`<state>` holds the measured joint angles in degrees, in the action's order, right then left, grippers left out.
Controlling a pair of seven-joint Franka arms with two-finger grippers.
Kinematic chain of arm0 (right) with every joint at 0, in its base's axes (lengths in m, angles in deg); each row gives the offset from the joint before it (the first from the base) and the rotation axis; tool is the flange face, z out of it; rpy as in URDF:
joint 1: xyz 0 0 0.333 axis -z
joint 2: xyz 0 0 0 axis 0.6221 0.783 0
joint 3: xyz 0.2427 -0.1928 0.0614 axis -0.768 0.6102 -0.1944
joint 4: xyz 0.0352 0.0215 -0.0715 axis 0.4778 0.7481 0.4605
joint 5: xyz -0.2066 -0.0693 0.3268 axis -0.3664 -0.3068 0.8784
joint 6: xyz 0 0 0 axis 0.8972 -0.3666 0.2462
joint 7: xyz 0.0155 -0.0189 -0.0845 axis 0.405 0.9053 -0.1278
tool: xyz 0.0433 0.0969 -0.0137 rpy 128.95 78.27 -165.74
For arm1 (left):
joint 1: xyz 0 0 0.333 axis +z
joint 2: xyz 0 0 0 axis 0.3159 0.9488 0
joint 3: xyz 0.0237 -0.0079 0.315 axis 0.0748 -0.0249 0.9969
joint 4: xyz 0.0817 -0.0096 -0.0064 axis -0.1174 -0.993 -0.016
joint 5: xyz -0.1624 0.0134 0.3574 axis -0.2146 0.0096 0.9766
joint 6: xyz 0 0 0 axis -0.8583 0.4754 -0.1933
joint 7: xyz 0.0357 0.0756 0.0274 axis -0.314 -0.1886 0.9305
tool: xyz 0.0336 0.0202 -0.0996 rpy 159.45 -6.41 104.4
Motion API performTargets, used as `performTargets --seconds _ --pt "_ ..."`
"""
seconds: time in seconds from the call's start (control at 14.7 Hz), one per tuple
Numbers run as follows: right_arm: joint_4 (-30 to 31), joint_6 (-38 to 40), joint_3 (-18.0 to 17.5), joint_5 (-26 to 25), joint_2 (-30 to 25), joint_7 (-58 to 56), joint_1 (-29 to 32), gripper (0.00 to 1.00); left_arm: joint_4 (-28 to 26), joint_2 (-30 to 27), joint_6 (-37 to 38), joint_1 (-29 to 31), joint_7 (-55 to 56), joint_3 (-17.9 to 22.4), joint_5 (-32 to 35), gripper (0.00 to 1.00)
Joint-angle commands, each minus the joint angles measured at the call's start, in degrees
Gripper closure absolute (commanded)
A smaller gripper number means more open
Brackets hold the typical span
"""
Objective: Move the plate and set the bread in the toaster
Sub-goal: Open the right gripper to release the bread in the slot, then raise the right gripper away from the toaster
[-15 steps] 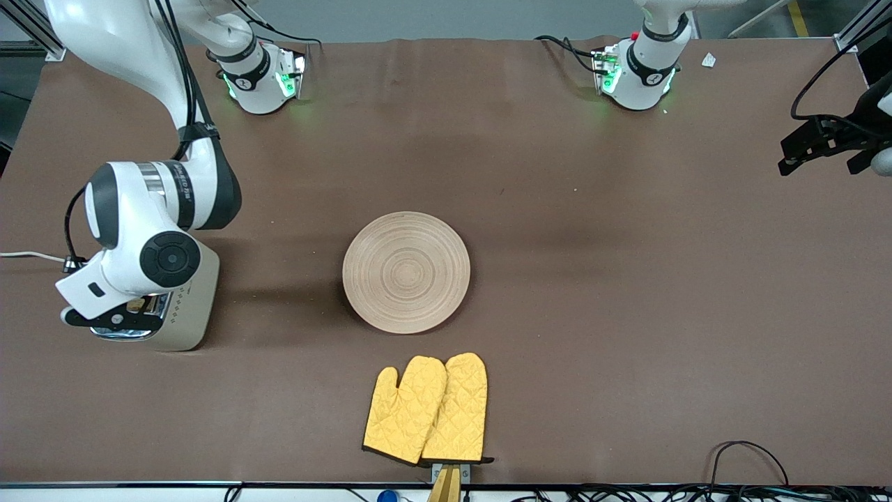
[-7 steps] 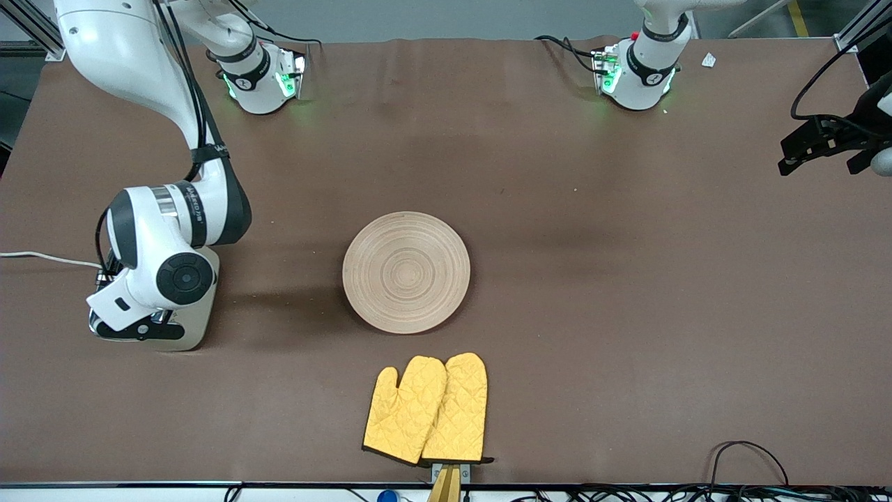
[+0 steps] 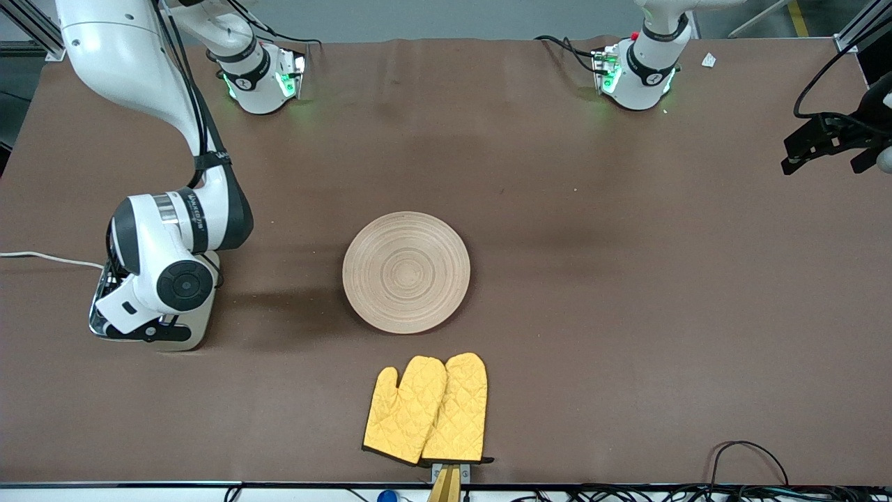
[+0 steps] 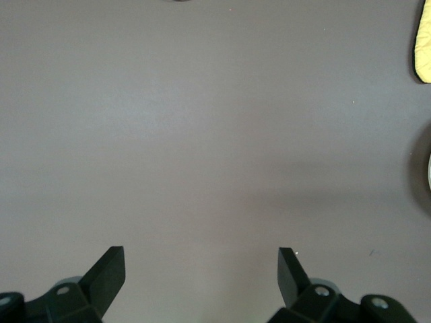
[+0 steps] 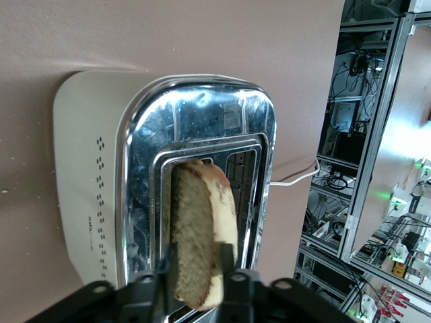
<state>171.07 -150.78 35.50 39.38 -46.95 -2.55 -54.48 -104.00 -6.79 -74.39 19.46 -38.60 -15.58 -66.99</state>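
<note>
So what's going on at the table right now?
The right gripper is over the toaster at the right arm's end of the table, lowering the bread into a slot; the slice sits partly in, fingers on either side of it. The plate lies mid-table, with yellow oven mitts nearer the camera. The left gripper waits open over bare table.

We see the plate [image 3: 406, 272], a round light-tan wooden disc with concentric ring grooves, lying flat and bare at the middle of the desk. The toaster [image 5: 101, 182], a boxy cream-beige two-slot model with a shiny chrome top and a small diamond pattern on its side, stands upright at the right arm's end of the desk. The bread [image 5: 202, 235], a brown slice with darker crust, stands on edge, partly down in one slot.
</note>
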Motion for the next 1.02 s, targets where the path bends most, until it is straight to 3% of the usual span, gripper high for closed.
performTargets --seconds 0.0,0.27,0.48,0.75,0.95 --pt "-2.8 1.0 -0.6 4.3 -2.2 -0.2 0.4 0.00 1.1 0.2 1.1 0.1 -0.5 -0.1 0.0 0.00" --pt "-5.7 0.9 -1.6 13.6 -7.4 -6.1 0.4 0.00 0.7 -0.3 2.7 -0.3 0.3 -0.5 0.0 0.00" --pt "-5.6 1.2 -1.0 25.2 -13.4 -10.8 1.5 0.00 -0.1 -0.6 2.7 -0.3 1.2 -2.0 -0.4 0.00" --pt "-4.4 7.0 -1.1 30.5 -20.8 -16.8 4.4 0.00 -5.0 -3.8 0.2 -0.2 4.7 -3.4 -1.2 0.00" --pt "1.4 7.9 -1.1 33.6 -29.6 -23.2 7.9 0.00 -5.1 -3.9 0.2 -0.2 4.4 -3.4 -1.2 0.00"
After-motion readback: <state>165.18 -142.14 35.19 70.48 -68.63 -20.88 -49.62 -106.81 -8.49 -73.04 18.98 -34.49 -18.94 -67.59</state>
